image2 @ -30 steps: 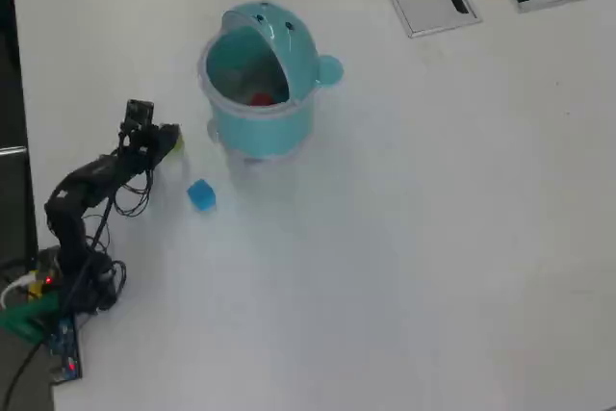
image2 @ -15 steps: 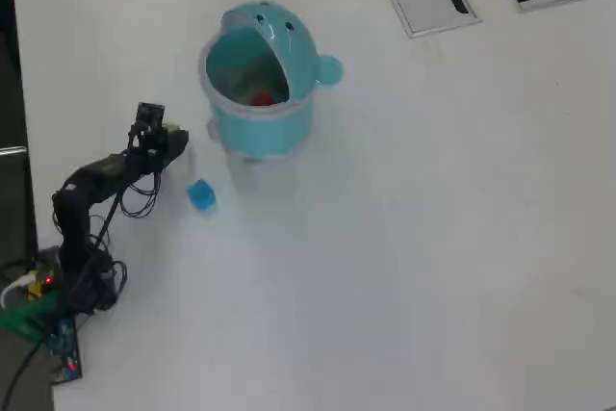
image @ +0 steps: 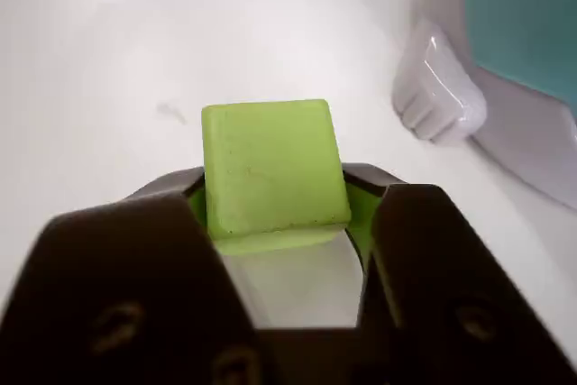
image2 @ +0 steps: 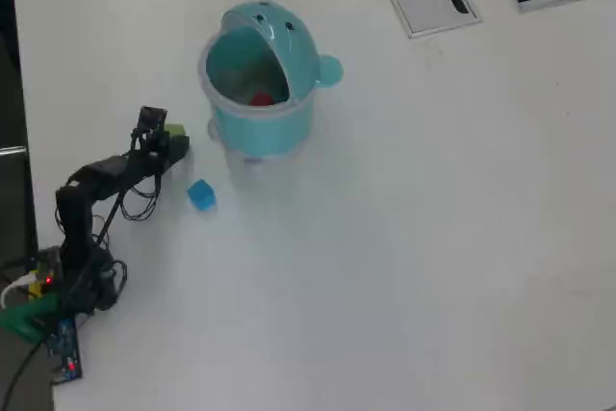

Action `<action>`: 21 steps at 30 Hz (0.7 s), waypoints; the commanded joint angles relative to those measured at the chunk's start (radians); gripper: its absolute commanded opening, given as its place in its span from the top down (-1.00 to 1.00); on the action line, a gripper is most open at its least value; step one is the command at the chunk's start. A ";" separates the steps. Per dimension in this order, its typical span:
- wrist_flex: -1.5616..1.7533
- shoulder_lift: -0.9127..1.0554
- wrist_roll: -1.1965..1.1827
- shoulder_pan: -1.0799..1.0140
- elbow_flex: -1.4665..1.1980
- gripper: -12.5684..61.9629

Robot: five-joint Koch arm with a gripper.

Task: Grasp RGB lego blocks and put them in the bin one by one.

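I see the yellowish-green block [image: 273,167] clamped between my gripper [image: 279,223] jaws — a cube, no long axis, flat top face up toward the wrist camera. In the overhead view the arm [image2: 96,190] reaches up-right from its base, gripper just left of the bin [image2: 260,74]. The bin's lid is open, the red block [image2: 260,98] inside. The blue block [image2: 200,194] lies on the white table [image2: 433,238] — near the bin.
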State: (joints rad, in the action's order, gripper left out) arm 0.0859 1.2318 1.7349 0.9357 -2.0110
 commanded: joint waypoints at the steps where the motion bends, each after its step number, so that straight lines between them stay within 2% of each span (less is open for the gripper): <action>1: 0.021 0.069 0.031 0.012 0.020 0.14; 10: -0.021 0.305 0.031 -0.008 -0.066 0.14; 21: -0.083 0.541 0.031 -0.035 -0.009 0.16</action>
State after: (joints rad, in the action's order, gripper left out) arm -0.0015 1.7319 1.7457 0.9035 -2.1184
